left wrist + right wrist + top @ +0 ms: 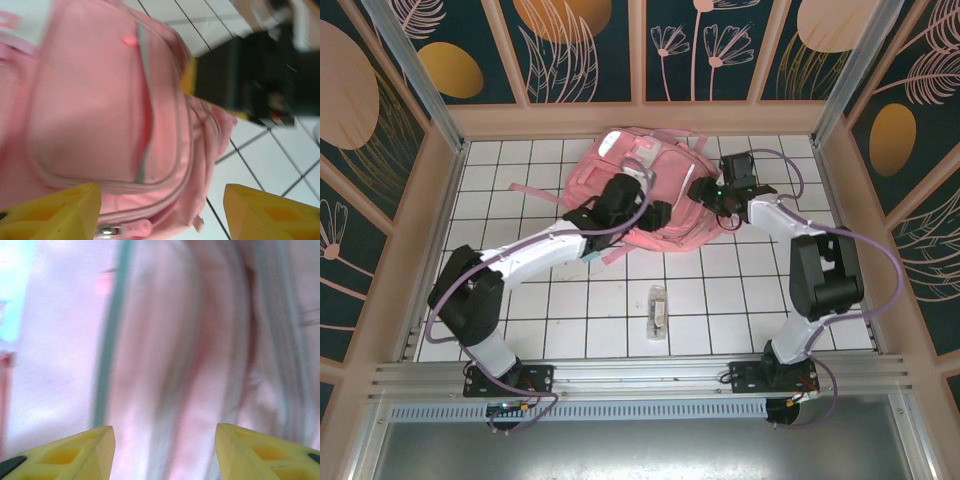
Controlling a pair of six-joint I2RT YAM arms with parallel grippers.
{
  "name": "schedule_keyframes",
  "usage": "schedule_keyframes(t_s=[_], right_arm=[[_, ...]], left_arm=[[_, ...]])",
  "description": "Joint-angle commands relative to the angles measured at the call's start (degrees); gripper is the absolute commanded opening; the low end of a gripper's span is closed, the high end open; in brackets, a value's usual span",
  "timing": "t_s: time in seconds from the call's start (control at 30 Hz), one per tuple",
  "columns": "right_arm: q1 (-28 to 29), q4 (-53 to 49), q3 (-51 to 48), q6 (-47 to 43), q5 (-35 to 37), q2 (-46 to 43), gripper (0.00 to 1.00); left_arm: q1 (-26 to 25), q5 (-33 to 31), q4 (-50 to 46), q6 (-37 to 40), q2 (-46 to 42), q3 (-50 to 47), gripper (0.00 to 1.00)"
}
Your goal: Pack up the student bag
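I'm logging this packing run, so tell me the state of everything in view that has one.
student bag: lying flat on the table, front up; zips too blurred to judge.
left gripper: open, over the bag.
right gripper: open, close above the bag.
small clear packet: lying flat on the table, apart from the bag.

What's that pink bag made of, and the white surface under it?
The student bag looks like soft matte pink fabric: it creases, with stitched seams. The table top looks like smooth white tile, given dark grid lines, possibly a printed sheet.
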Motion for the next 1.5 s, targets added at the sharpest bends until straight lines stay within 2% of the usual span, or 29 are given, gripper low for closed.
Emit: schedule_keyframes(t_s=[0.0,0.2,0.27,0.43,0.57,0.73,0.87,1.17,1.3,1.47], right_arm=[[5.02,-5.11,0.34,-5.94,-2.24,-4.98,0.55],[12.23,-9.83,0.95,-9.53,-5.55,-3.93,0.54],[12.90,-9.93,0.41,-9.56,-6.02,-3.14,0.54],[13.04,-7.48,-1.86,-8.41,-7.75,-1.18,0.54],[13.38,-5.76,-1.60,-8.08,-8.93,1.79,0.53],[13.97,-5.21,-1.96,-7.69,-9.07,3.31,0.53],[14.01,-4.92,-3.10,-7.23,-9.16,4.17,0.53],[15.68,-2.05,-3.70,-5.87,-8.45,6.94,0.53],[15.68,2.89,-2.25,-4.23,-11.44,8.98,0.53],[14.87,7.75,-5.24,-2.91,-14.64,6.92,0.53]], left_arm=[[5.10,2.44,1.92,-10.38,-2.15,-5.39,0.67],[7.71,2.84,5.56,-17.58,-1.49,-10.15,0.69],[8.43,2.19,7.67,-20.50,-1.02,-11.85,0.73],[9.98,1.43,12.60,-24.51,2.49,-13.98,0.73],[10.34,1.17,15.54,-25.62,7.16,-13.69,0.66],[10.47,1.40,16.74,-25.85,9.54,-13.36,0.48],[10.51,1.63,17.75,-26.23,9.63,-13.88,0.42],[10.46,2.60,18.48,-26.31,9.58,-14.40,0.37],[10.43,3.60,19.31,-27.05,9.59,-15.28,0.35],[10.46,3.29,20.19,-27.78,9.67,-16.26,0.34]])
